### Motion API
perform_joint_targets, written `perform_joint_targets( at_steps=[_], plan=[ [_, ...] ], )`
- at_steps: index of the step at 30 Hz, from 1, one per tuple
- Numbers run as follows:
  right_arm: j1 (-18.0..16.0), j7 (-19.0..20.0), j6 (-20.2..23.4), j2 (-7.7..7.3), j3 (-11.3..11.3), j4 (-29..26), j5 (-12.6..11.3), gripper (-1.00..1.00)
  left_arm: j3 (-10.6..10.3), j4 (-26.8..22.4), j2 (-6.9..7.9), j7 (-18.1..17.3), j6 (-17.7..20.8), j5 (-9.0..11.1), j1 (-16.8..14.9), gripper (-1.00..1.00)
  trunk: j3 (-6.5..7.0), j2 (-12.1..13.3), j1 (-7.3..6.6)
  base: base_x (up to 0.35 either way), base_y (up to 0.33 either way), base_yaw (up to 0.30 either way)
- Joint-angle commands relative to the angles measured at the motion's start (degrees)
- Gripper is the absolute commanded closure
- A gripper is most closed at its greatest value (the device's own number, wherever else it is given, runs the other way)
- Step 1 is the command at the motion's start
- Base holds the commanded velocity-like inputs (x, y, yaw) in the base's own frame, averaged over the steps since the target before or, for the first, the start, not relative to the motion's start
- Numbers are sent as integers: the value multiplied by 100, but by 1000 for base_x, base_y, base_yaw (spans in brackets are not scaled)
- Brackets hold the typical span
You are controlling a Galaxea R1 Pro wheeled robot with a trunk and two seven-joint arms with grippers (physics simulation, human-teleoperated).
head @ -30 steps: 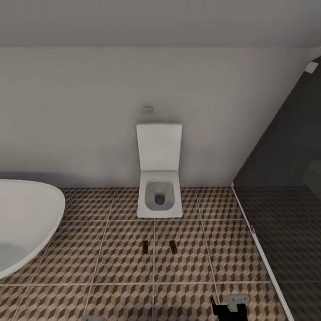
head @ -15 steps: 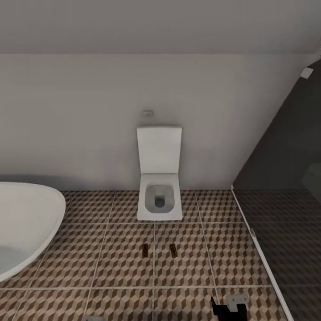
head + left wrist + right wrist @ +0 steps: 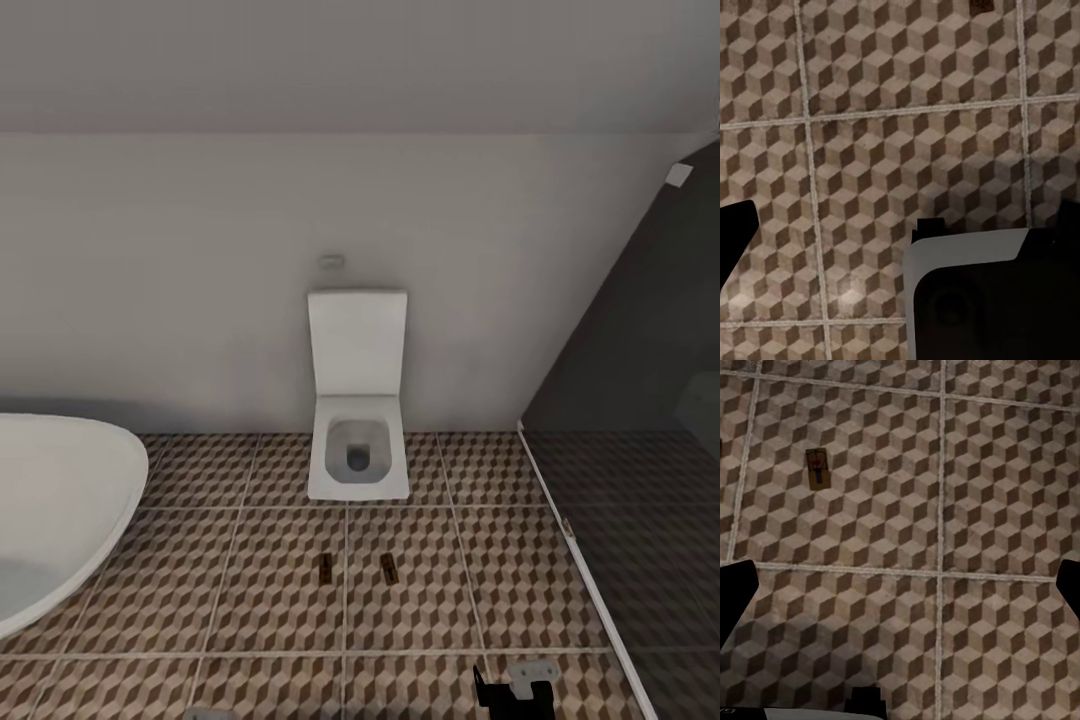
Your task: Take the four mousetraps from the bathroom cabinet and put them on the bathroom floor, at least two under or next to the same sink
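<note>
From my head camera I see the bathroom floor (image 3: 250, 590), large square tiles with a brown, beige and white cube print and pale grout. Two small flat brown wooden mousetraps lie on it in front of the white square toilet (image 3: 357, 420): the left mousetrap (image 3: 325, 569) and the right mousetrap (image 3: 388, 567), near each other with a grout line between them, both well apart from the toilet base. The rim of a white oval bathtub (image 3: 60, 510) fills the left edge, and a dark glass shower panel (image 3: 640, 450) stands at the right.

Against the picture from a second ago, the whole scene sits slightly lower in the frame and more ceiling shows, so my camera has tipped or moved; the traps lie as before relative to the tiles.

The right gripper (image 3: 512, 688) shows as a black and grey part at the bottom edge. In the right wrist view its dark fingertips (image 3: 735, 592) stand at the two sides, spread wide with nothing between them, and one mousetrap (image 3: 817, 469) lies flat on the tiles beyond. In the left wrist view the left gripper's fingertips (image 3: 735, 240) are likewise spread wide over bare tile, above a white and black piece that is probably part of my own base (image 3: 975, 300).
</note>
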Motion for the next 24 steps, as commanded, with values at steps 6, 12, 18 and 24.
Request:
perform_joint_targets(
  at_steps=[6,12,18,24],
  plan=[
    [-4,-22,-15,0,51,4,-35,-100,-49,0,0,22,-15,25,-2,-100,41,-9,3,0,0,0],
    [-4,-22,-15,0,51,4,-35,-100,-49,0,0,22,-15,25,-2,-100,91,-9,3,0,0,0],
    [-4,-22,-15,0,51,4,-35,-100,-49,0,-8,22,-14,25,-2,-100,146,-9,3,0,0,0],
    [-4,-22,-15,0,51,4,-35,-100,-49,3,-23,22,-14,25,-2,-100,201,-9,3,0,0,0]
  ],
)
